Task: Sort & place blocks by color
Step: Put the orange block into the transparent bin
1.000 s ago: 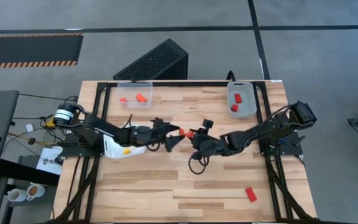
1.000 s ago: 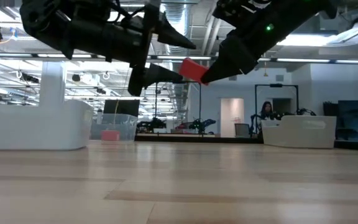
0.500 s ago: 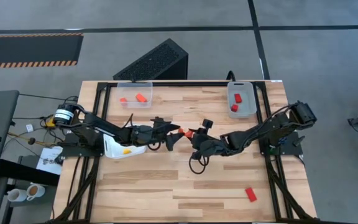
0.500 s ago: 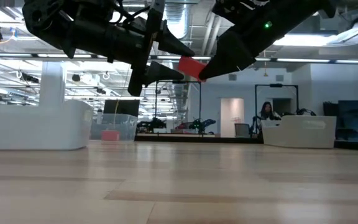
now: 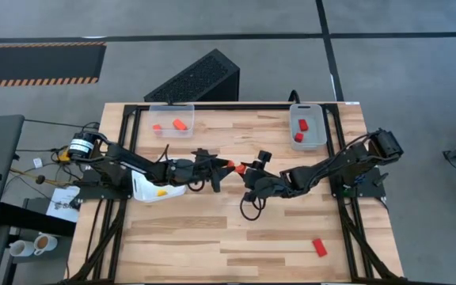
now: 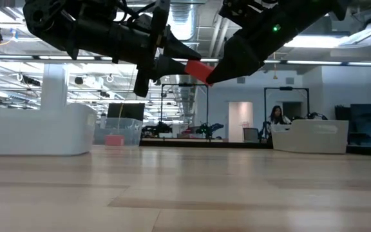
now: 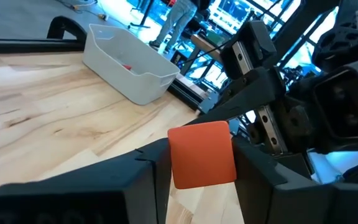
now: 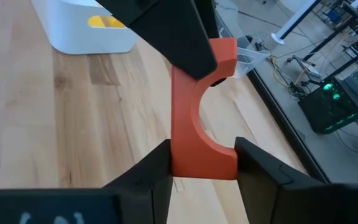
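An orange arch block (image 5: pixel 235 168) hangs in mid-air above the middle of the table, high above the wood in the low view (image 6: pixel 198 69). My left gripper (image 5: pixel 226 166) reaches it from the table's left and is shut on it. My right gripper (image 5: pixel 245 169) reaches it from the table's right and is shut on its other end. Orange blocks lie in a clear bin (image 5: pixel 172 120) at the far left. Red blocks lie in a bin (image 5: pixel 307 127) at the far right. A yellow block lies in the white tray (image 5: pixel 153 190). My left gripper pinches the arch block's end nearest it (image 7: pixel 201 155) between its two fingers (image 7: pixel 148 180). The fingers come about level from the table's left. The block is clear of the table. My right gripper pinches the arch's opposite leg (image 8: pixel 204 158) between its two fingers (image 8: pixel 263 174), about level from the table's right. The arch's length runs on away from these fingers toward the left gripper, whose finger covers the far end. The block is clear of the table.
A loose red block (image 5: pixel 319 247) lies near the table's front right corner. A black slanted box (image 5: pixel 196 77) stands beyond the far edge. Bare wood lies below the two grippers and along the near side.
My left gripper has edged toward the right gripper and shut its fingers onto the orange arch block, which has stayed in the air in the right gripper's hold.
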